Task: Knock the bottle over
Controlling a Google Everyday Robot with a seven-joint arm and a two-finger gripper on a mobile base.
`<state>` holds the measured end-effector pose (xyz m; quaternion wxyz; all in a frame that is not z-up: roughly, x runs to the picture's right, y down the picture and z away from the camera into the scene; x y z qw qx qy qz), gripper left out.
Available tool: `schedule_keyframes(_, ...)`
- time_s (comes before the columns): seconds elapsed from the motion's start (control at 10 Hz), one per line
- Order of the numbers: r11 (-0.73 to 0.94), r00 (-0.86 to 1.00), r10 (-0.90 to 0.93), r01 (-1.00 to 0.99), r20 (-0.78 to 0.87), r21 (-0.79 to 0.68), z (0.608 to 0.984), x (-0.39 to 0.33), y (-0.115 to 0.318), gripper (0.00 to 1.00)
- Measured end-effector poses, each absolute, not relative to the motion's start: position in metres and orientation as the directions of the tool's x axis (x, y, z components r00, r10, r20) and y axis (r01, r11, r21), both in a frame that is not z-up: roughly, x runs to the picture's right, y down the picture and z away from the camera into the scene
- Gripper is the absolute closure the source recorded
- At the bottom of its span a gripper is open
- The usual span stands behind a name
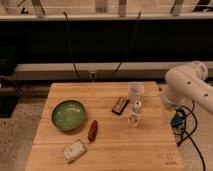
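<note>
The bottle (134, 114) is small and whitish-cream with a white cap. It stands upright on the wooden table (150, 145), right of centre, just in front of a clear plastic cup (135, 90). My white arm (190, 86) hangs over the table's right edge. The gripper (169, 109) is below the arm at that edge, to the right of the bottle and apart from it.
A green bowl (68, 114) sits on the left. A reddish-brown oblong object (92, 130) lies near the middle and a flat white packet (74, 150) at front left. A dark snack bar (119, 105) lies left of the bottle. Cables (182, 131) hang off the right edge.
</note>
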<state>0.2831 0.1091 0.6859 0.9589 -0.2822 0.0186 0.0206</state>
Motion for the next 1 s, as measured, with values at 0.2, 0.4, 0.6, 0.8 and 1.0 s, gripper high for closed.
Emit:
schedule_keyframes(0.2, 0.838, 0.999, 0.022, -0.038, -0.036, -0.545, 0.692, 0.276, 0.115, 0.20)
schedule_keyframes(0.4, 0.836, 0.999, 0.020, -0.033, -0.030, -0.547, 0.694, 0.274, 0.117, 0.20)
schedule_keyframes(0.6, 0.835, 1.000, 0.017, -0.027, -0.024, -0.549, 0.696, 0.273, 0.119, 0.20)
schedule_keyframes(0.8, 0.834, 1.000, 0.014, -0.020, -0.015, -0.552, 0.699, 0.270, 0.122, 0.20)
schedule_keyframes(1.0, 0.833, 1.000, 0.011, -0.015, -0.010, -0.553, 0.700, 0.268, 0.123, 0.20)
